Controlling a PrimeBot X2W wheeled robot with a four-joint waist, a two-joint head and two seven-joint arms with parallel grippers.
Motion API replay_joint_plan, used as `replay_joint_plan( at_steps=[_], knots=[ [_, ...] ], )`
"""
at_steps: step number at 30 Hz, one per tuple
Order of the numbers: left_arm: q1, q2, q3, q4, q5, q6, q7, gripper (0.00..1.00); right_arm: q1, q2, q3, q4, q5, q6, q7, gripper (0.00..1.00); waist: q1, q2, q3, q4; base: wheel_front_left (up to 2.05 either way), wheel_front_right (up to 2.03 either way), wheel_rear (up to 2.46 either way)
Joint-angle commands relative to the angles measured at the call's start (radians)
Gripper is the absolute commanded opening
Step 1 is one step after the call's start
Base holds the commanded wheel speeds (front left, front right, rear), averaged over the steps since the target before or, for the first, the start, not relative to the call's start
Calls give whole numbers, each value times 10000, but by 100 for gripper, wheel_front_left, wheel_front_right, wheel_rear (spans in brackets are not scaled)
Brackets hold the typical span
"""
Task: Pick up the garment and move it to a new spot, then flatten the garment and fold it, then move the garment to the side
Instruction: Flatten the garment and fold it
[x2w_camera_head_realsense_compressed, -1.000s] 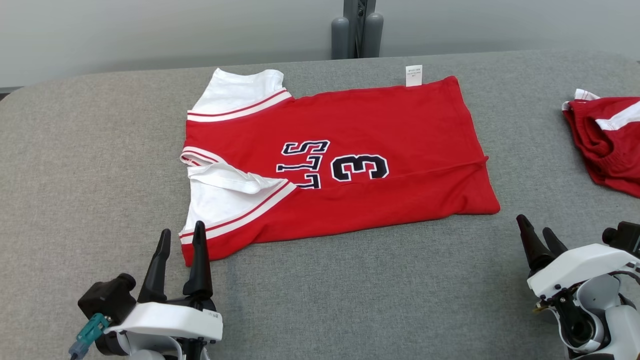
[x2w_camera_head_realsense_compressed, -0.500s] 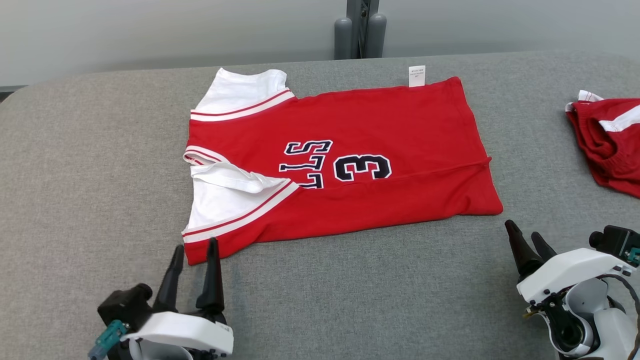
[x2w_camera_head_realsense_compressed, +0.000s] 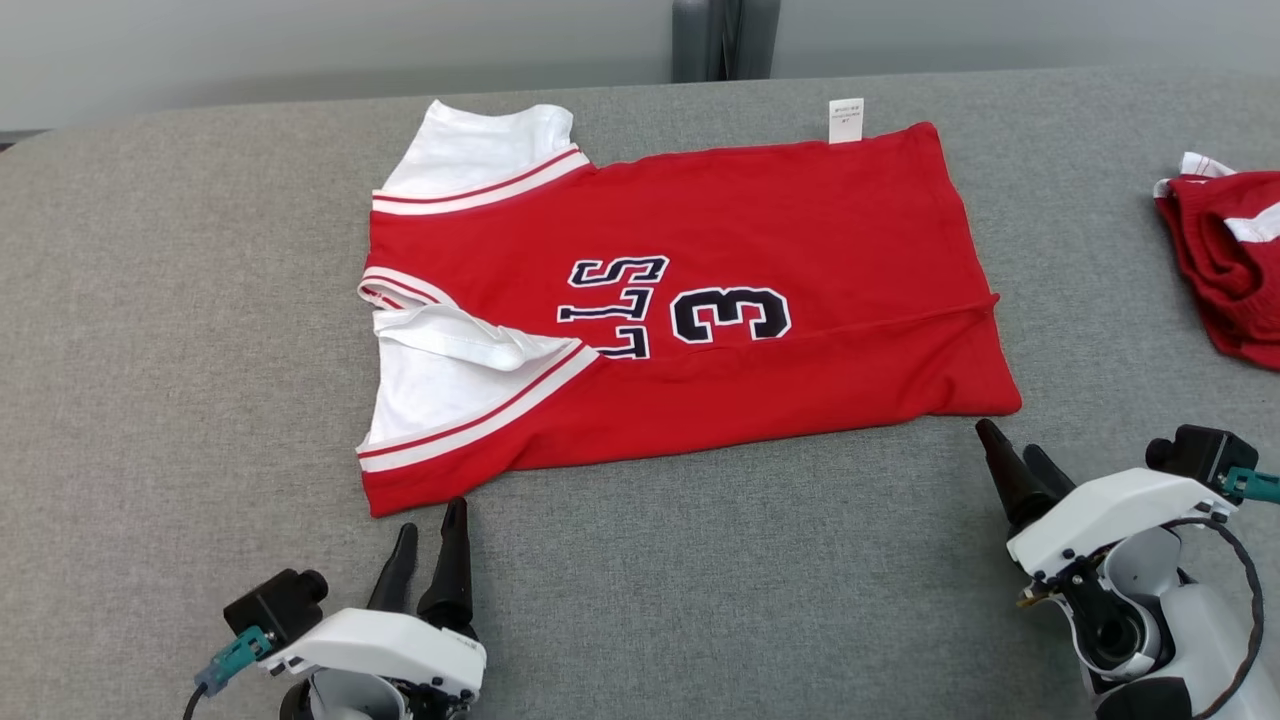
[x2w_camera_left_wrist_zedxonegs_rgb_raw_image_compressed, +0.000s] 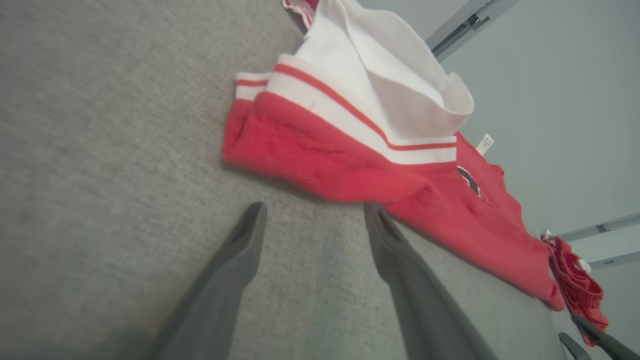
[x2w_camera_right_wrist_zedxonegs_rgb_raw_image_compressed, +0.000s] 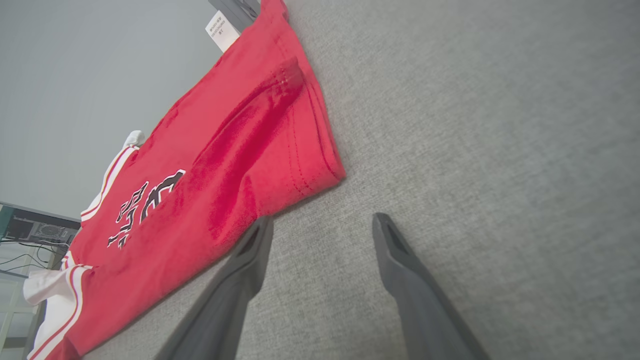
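The left gripper (x2w_camera_head_realsense_compressed: 430, 516) stood with its two dark fingers about half open and closing, and nothing between them. Its tips pointed at the near left corner of the red jersey (x2w_camera_head_realsense_compressed: 760, 230) and stopped just short of it. In the left wrist view one fingertip (x2w_camera_left_wrist_zedxonegs_rgb_raw_image_compressed: 374, 207) sat right at the red hem, though whether it touched the cloth could not be told. The right gripper (x2w_camera_head_realsense_compressed: 1008, 438) was wide open and likewise empty, aimed at the jersey's near right corner. In the right wrist view its one fingertip (x2w_camera_right_wrist_zedxonegs_rgb_raw_image_compressed: 264, 222) lay just beside the stitched edge, and the other was over bare table (x2w_camera_head_realsense_compressed: 160, 300).

The jersey lay spread on the grey fabric-covered table, in the middle and towards the far side. Its white sleeves with red stripes were at the robot's left and its plain hem at the right. The dark number 3 and some letters faced up (they read sideways from the head view). A long crease ran across the body near its front edge, and the nearer sleeve was rumpled, with a white fold lying over it. A small white tag (x2w_camera_head_realsense_compressed: 845, 120) stuck out from the far edge.

Well apart at the far right lay a second red garment (x2w_camera_head_realsense_compressed: 1225, 270), bunched up, with white trim. A grey post (x2w_camera_head_realsense_compressed: 725, 35) stood behind the table's far edge. Nothing lay between either gripper and the jersey.
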Motion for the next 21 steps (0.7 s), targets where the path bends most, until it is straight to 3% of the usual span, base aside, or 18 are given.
replay_joint_plan(
  at_steps=[1, 5, 21],
  knots=[
    [-200, 22, -69, 165, -257, -89, 88, 100, -166, -62, 37, 105, 99, 6, 3, 100, 0, 0, 95, 14, 0, 0, 0],
    [-620, -1, -170, 417, -797, -216, 41, 100, -443, -57, 133, 405, 183, 5, -73, 100, 0, 0, 306, 45, 0, 0, 0],
    [-1678, 3, -159, 1445, -868, -488, -141, 100, -1292, -26, 324, 1266, 339, 0, -322, 100, 0, 0, 895, 138, 0, 0, 0]
  ],
)
